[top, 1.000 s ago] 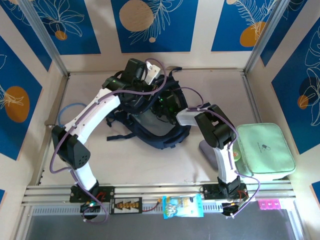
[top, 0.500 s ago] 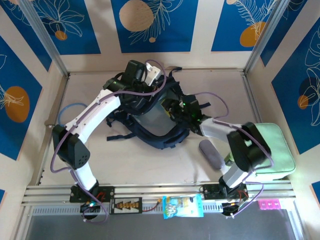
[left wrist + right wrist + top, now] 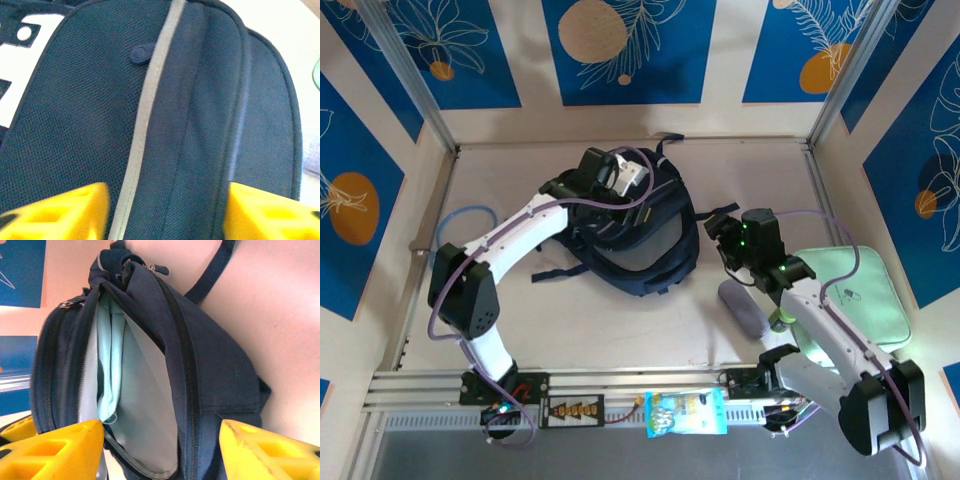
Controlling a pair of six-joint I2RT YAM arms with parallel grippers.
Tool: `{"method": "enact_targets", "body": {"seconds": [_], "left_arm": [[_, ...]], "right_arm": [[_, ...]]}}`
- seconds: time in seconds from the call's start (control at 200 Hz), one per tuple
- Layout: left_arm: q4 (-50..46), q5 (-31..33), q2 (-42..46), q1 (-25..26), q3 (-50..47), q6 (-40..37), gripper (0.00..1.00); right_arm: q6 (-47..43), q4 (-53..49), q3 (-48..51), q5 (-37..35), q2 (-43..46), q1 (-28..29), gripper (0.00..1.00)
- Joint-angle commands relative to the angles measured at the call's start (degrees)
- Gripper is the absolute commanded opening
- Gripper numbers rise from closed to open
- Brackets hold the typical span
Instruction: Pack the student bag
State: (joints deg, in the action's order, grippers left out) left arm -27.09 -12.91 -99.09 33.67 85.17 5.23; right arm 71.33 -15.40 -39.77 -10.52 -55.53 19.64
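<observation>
Backpack's (image 3: 650, 275) open mouth is faced by the right gripper (image 3: 161, 442) just beside it, spread empty; left gripper (image 3: 162, 210) is spread empty over its top.

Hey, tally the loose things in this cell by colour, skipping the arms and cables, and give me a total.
Navy: 1, student bag
Mint green: 1, zip case
Grey: 1, oblong pouch
Blue: 1, packet
Pink: 1, small piece
Green: 1, small item
Total: 6
</observation>
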Motion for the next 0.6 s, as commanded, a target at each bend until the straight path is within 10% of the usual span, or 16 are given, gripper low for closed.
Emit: {"method": "enact_targets", "body": {"seconds": [0.0, 0.215, 0.595], "left_arm": [[1.8, 2.8, 3.5, -1.6, -1.8, 3.9, 0.75], [7.1, 7.9, 11.5, -7.0, -12.9, 12.2, 0.96], [15.4, -2.2, 24.9, -15.2, -29.0, 14.5, 0.99]], "right_arm": [[-6.7, -5.6, -2.8, -1.9, -0.5, 0.3, 0.65], [-13.3, -6.6, -8.7, 1.1, -6.6, 4.7, 0.69], [-17.8, -8.5, -19.2, -5.6, -13.5, 16.2, 0.69]]}}
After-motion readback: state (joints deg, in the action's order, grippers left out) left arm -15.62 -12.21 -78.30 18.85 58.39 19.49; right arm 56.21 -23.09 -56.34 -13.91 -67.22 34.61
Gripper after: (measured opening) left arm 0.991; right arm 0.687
